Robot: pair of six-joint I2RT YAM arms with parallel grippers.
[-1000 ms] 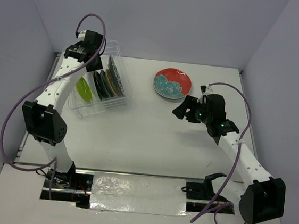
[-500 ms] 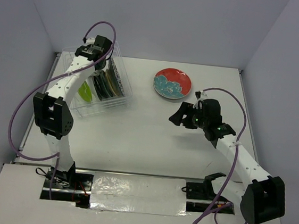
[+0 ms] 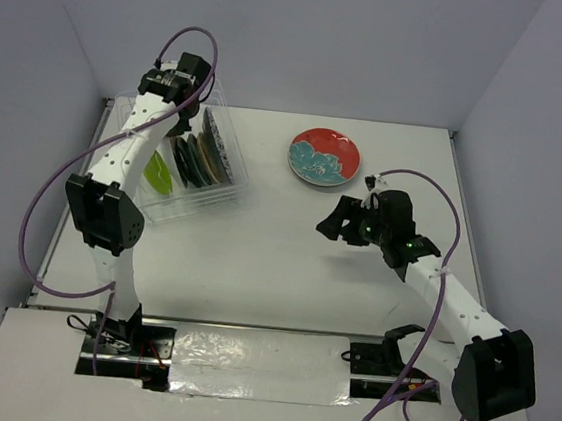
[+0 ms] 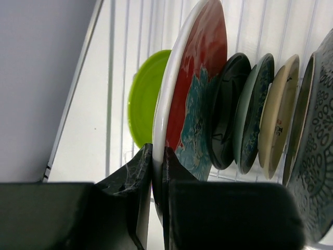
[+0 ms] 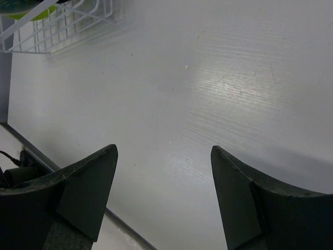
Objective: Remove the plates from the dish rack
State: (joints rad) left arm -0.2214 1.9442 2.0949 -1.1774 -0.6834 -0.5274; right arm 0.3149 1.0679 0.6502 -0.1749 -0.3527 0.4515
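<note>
In the left wrist view my left gripper (image 4: 156,154) is shut on the white rim of a red plate with teal flowers (image 4: 200,78), which stands upright in the dish rack (image 3: 197,202). A lime green plate (image 4: 145,99) stands behind it; dark plates (image 4: 229,104), a tan plate (image 4: 278,114) and a blue ornate plate (image 4: 320,130) follow on its other side. From above, the left gripper (image 3: 180,74) hangs over the rack's far end. Another red floral plate (image 3: 324,157) lies flat on the table. My right gripper (image 3: 335,222) hovers open over bare table, nothing between its fingers (image 5: 88,182).
The rack sits at the far left by the left wall (image 3: 66,57). A corner of the rack (image 5: 47,31) shows at the top left of the right wrist view. A foil-covered strip (image 3: 255,364) runs along the near edge between the arm bases.
My left gripper has shut on the red plate's rim, and its wrist has shifted toward the rack's far end. My right gripper has drifted slightly left and nearer, still open.
</note>
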